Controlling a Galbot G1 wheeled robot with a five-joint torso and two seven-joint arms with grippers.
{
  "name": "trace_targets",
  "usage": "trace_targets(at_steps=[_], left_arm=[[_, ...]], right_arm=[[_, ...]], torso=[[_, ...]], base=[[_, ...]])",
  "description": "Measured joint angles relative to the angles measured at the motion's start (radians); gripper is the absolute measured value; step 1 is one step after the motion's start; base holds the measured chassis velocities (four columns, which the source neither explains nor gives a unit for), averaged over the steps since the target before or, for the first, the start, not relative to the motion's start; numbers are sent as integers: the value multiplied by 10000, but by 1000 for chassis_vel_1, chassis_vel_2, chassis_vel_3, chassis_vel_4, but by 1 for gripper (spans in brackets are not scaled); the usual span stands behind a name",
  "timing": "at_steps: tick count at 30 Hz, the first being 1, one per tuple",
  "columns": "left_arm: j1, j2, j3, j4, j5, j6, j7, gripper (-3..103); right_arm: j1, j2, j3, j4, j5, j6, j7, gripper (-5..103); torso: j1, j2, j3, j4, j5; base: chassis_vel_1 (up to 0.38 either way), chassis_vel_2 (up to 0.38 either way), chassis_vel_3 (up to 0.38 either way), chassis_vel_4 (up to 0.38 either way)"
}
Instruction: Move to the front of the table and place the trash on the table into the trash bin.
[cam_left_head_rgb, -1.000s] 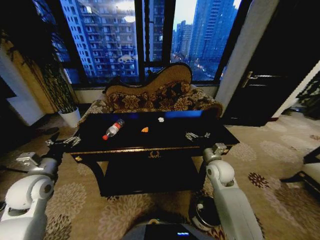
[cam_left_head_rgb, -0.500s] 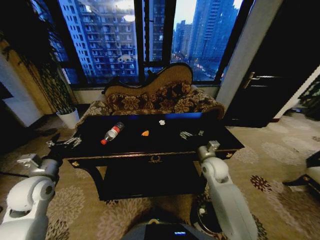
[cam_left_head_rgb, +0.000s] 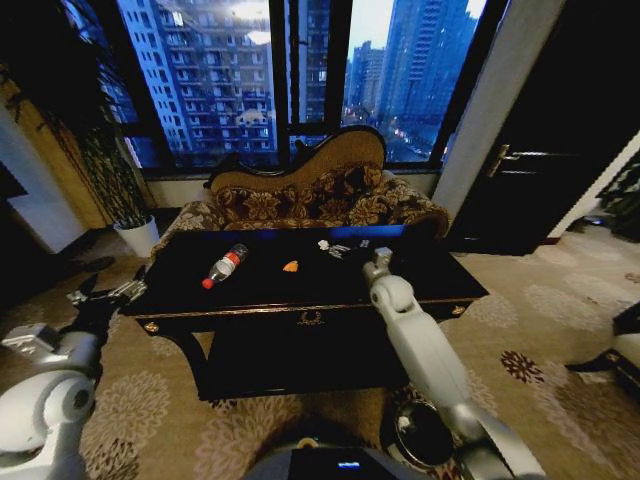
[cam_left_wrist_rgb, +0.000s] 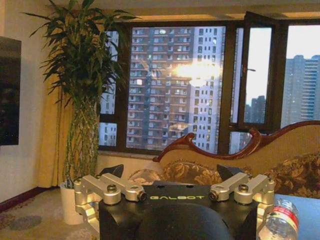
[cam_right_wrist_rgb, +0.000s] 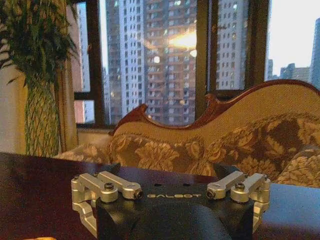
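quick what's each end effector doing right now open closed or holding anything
Left end effector: open, empty, beside the table's left end.
Right end effector: open, empty, over the table.

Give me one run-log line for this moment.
right gripper: open, over table near white scrap | left gripper: open, beside table | bottle: lying

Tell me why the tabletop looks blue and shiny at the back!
In the head view, the table has a glossy black top that mirrors the bright window, making a blue band along its far edge near the right gripper. In the left wrist view, a room lamp's reflection in the window pane glares over a tower's windows, washing them out.
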Motion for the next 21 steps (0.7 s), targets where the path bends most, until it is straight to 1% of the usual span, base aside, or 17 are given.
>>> trace_targets(at_steps=[4,11,13,19,21], left_arm=[[31,-68,16,-81,11,0,0,100],[-7,-95,117,-139,21,0,-1,100],[-2,-89,113,-140,19,-1,-1,100],[29,-68,80,-97,-2,-52,-1,100],[29,-82,87,-90,-6,-79,-1,100]], right_arm=[[538,127,-295,-494,-99,-360,0,100],[1317,207,-473,-1416,-303,-738,0,100],[1637,209,-530,-1833,-304,-1001,1,100],[1853,272,-712,-2304,-291,-1376,1,100],[1913,397,-770,-2452,-218,-1647,0,100]], torso=[[-1,1,0,-6,1],[0,0,-1,-5,1],[0,0,0,-5,1],[-1,0,-1,-5,1],[-1,0,-1,-2,1]], base=[[0,0,0,0],[0,0,0,0],[0,0,0,0],[0,0,0,0],[0,0,0,0]])
